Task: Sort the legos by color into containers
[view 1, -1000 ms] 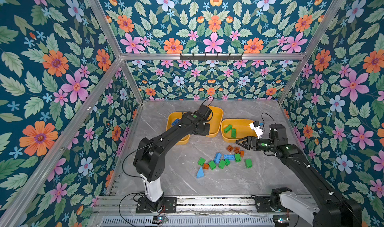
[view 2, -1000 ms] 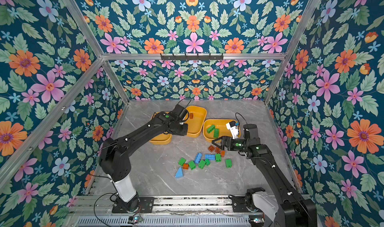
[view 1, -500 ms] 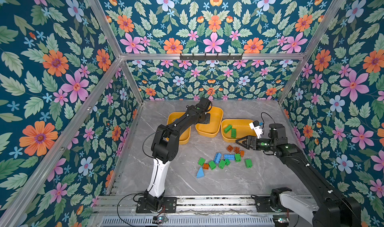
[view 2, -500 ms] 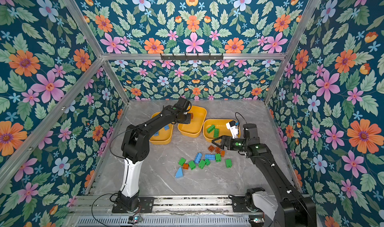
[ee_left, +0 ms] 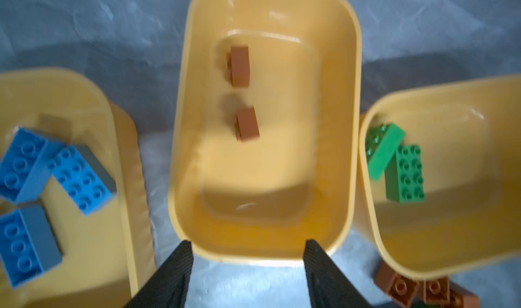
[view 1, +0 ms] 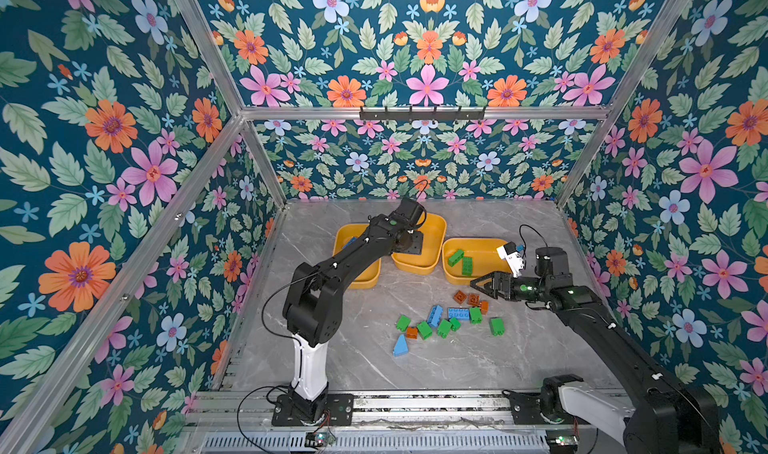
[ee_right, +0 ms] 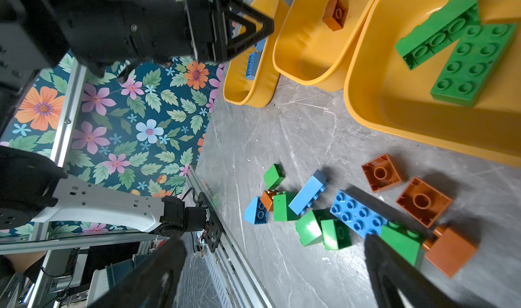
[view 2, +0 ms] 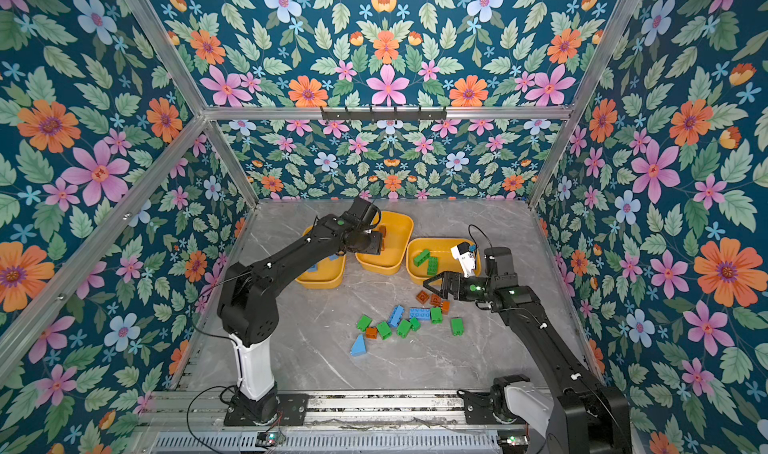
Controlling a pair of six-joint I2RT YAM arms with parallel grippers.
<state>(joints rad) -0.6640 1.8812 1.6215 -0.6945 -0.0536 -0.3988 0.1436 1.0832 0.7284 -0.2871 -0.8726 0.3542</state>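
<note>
Plainly, three yellow tubs sit in a row on the grey marble table (view 1: 457, 364). The middle tub (ee_left: 180, 123) holds two brown bricks (ee_left: 239, 67), lying apart from each other. The left tub (ee_left: 93, 250), just beside it, holds three blue bricks (ee_left: 81, 177). The right tub (ee_left: 465, 179), on its other side, holds two green bricks (ee_left: 406, 174) that touch each other. The left hand (ee_left: 248, 247) hovers over the middle tub's near rim, fingers spread and empty. Nearer the arm bases than the middle tub lie the loose legos (view 1: 440, 321), blue, green and brown, with a blue wedge (view 1: 401, 345) farthest from it. The right hand (ee_right: 273, 241) hangs above those, jaws wide with nothing between them. Floral wallpaper (view 1: 124, 140) and an aluminium frame (view 1: 291, 113) enclose the table.
</note>
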